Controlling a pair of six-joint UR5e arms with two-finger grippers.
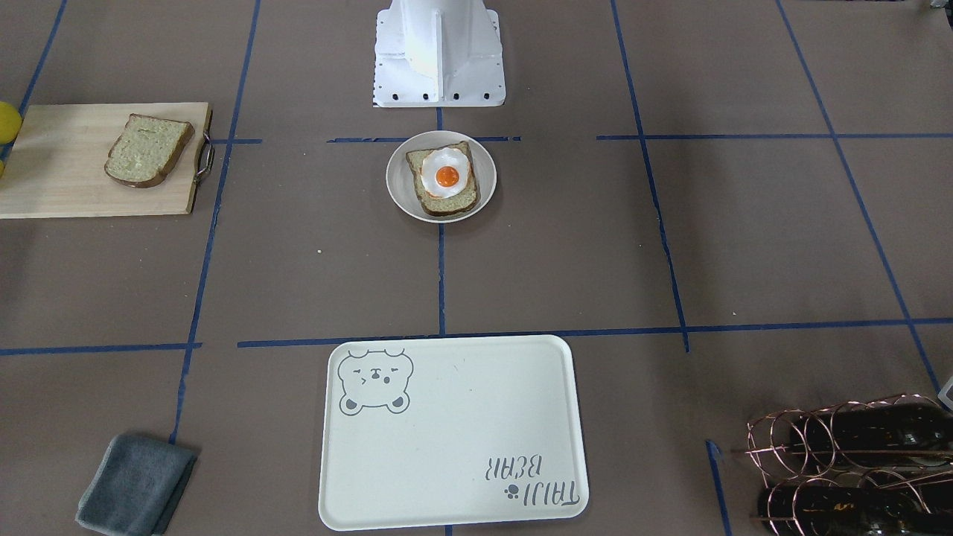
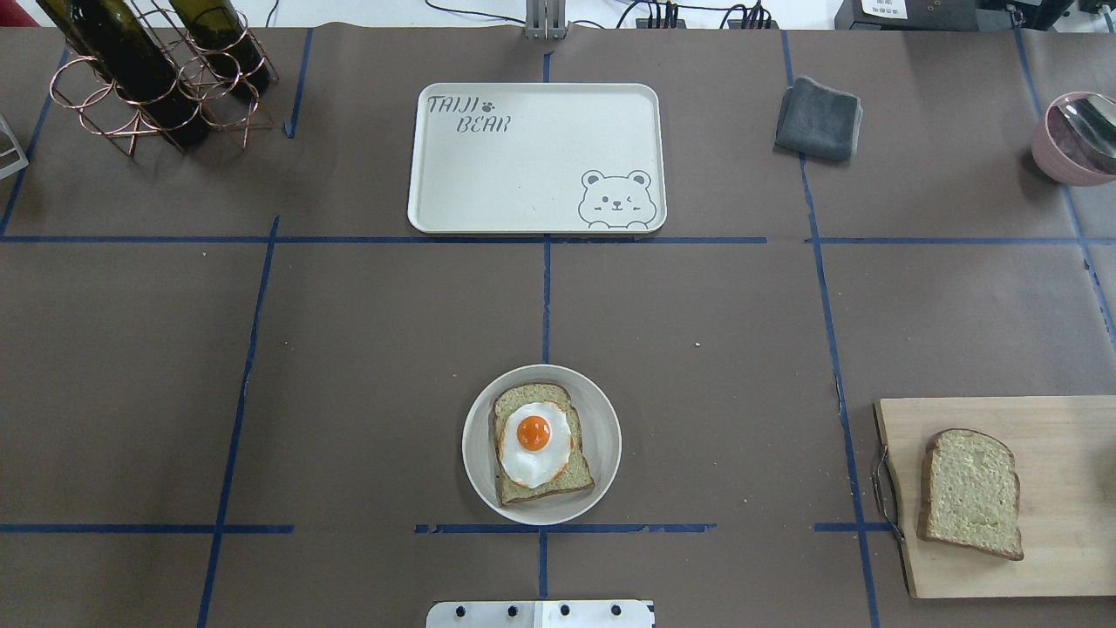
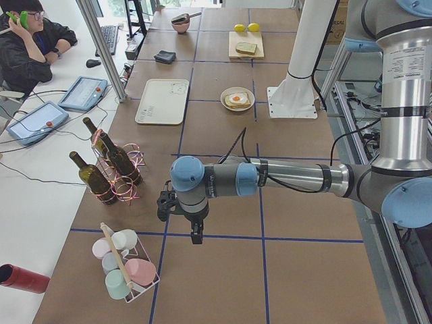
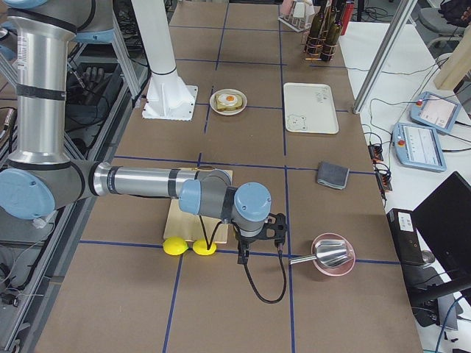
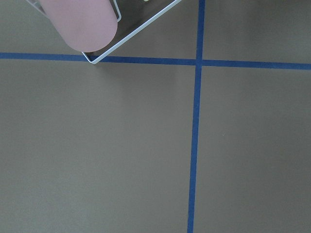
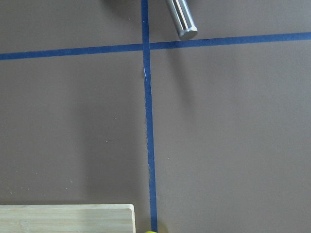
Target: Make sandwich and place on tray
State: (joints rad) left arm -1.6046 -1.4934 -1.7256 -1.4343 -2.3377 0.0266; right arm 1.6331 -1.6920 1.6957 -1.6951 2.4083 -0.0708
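Note:
One bread slice (image 2: 545, 488) lies on a small round plate (image 2: 475, 453) at the table's middle, near the robot base, with the fried egg (image 2: 534, 440) on top of it. The second bread slice (image 2: 972, 493) lies on the wooden cutting board (image 2: 1064, 436) at the right. The cream bear tray (image 2: 523, 166) lies bare at the far side, middle. My left gripper (image 3: 196, 233) hangs far off by the cup rack. My right gripper (image 4: 241, 254) hangs beyond the cutting board, near the lemons. Both show only in the side views, and both are open.
A wine bottle rack (image 2: 148, 70) stands at the far left. A grey cloth (image 2: 818, 119) lies far right of the tray. A pink bowl (image 2: 1072, 139) with a metal scoop sits at the right edge. Two lemons (image 4: 188, 246) lie beside the board. A cup rack (image 3: 125, 266) stands beyond the left end.

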